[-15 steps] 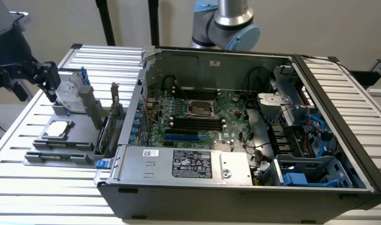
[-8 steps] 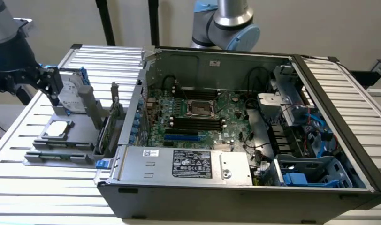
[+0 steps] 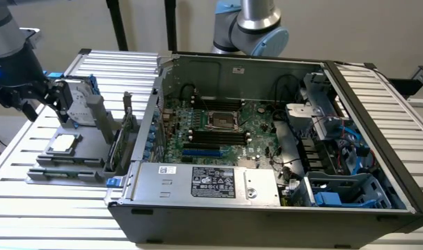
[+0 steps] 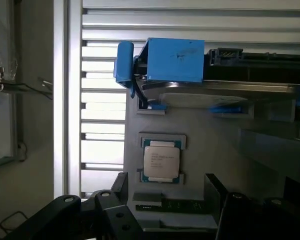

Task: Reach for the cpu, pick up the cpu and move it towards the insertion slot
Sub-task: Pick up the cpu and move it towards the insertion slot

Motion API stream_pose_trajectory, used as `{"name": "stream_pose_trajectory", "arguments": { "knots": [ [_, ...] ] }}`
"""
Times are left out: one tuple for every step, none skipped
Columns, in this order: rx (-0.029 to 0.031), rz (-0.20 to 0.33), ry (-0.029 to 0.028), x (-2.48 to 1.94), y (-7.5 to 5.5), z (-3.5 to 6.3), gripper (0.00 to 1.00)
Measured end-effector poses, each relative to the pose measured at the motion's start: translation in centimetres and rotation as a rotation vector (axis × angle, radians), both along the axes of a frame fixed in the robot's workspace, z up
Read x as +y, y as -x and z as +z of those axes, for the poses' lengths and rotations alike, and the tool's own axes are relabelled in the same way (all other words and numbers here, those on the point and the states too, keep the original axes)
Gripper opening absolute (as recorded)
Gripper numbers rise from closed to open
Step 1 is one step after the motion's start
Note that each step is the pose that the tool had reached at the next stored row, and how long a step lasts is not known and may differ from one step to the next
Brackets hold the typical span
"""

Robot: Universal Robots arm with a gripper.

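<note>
The hand (image 3: 41, 104) is wide open and holds nothing. It hangs over the cpu (image 4: 161, 162). The thin cpu may slip if gripped crooked.

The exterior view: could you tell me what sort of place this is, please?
Most likely a robotics lab bench for computer assembly: an open computer case lies on a slatted metal table, a chip sits in a grey holder beside it, and a robot arm hangs above that holder.
</note>
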State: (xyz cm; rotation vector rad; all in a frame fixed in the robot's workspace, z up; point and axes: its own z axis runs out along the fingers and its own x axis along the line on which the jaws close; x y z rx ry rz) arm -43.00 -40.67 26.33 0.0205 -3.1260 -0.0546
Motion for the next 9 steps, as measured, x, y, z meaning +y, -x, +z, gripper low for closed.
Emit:
{"name": "stream_pose_trajectory", "arguments": {
  "knots": [
    [0.0002,-0.001,0.0001,0.00,0.0,-0.18,0.71],
    [0.0001,-0.002,0.0000,0.00,0.0,-0.36,0.71],
    [0.0002,-0.004,0.0001,-0.01,0.0,-0.54,0.71],
    [0.0000,-0.005,0.0000,-0.01,0.0,-0.72,0.71],
    [0.0000,-0.007,0.0000,-0.02,0.0,-0.91,0.71],
    [0.0000,-0.009,0.0000,-0.05,0.0,-1.09,0.71],
    [0.0001,-0.011,0.0000,-0.12,0.0,-1.28,0.71],
    [0.0002,-0.014,0.0001,-0.19,0.0,-1.45,0.71],
    [0.0002,-0.017,0.0001,-0.28,0.0,-1.63,0.71]
  ]
}}
